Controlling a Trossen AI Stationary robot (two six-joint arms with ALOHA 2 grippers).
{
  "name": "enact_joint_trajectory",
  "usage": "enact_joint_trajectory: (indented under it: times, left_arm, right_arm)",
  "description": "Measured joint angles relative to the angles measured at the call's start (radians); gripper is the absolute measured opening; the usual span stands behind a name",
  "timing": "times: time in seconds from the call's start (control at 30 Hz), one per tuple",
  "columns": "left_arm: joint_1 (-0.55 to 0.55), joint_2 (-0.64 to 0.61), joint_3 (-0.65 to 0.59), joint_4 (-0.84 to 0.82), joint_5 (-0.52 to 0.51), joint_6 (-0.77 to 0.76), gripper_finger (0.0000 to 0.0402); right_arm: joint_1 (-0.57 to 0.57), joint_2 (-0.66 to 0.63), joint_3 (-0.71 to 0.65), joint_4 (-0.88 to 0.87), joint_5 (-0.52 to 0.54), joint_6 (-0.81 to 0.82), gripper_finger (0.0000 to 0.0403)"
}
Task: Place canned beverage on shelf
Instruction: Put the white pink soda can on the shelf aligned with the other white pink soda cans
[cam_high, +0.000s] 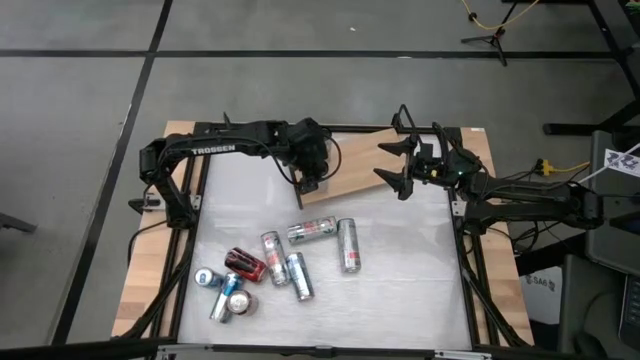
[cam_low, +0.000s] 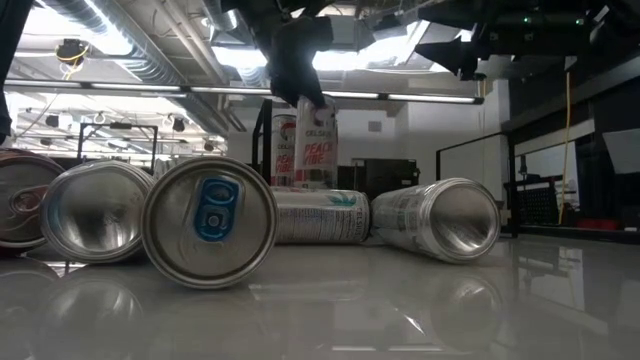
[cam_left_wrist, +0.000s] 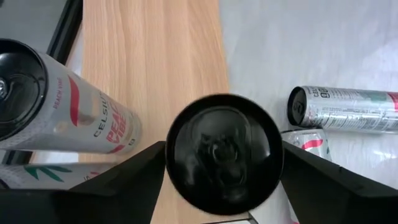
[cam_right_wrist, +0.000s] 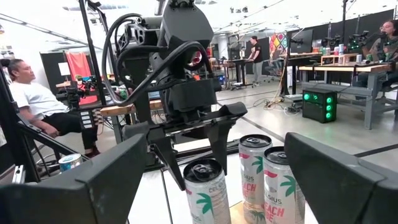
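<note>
Straddling an upright can (cam_right_wrist: 207, 190) on the shelf (cam_high: 350, 165), the left pincer (cam_right_wrist: 196, 158) gapes loose, visible from the right wrist.

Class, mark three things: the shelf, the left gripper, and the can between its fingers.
shelf (cam_left_wrist: 155, 74), left wrist view, bare wooden board.
left gripper (cam_right_wrist: 198, 152), right wrist view, midway between its fingertips.
can (cam_left_wrist: 224, 152), left wrist view, its dark top.
</note>
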Motion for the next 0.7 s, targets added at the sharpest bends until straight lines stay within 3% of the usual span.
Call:
enact_joint_trajectory:
  times: [0.47,0.7]
  left_arm:
    - [0.003,-0.004,0.0,0.0,-0.002,-0.001,0.0294]
    - [0.005,-0.022,0.0,0.004,-0.024,-0.001,0.0295]
  right_arm:
    - [0.0,0.0,0.0,0.0,-0.002,0.0,0.0376]
    - [0.001,0.0,0.0,0.003,-0.054,0.018,0.0376]
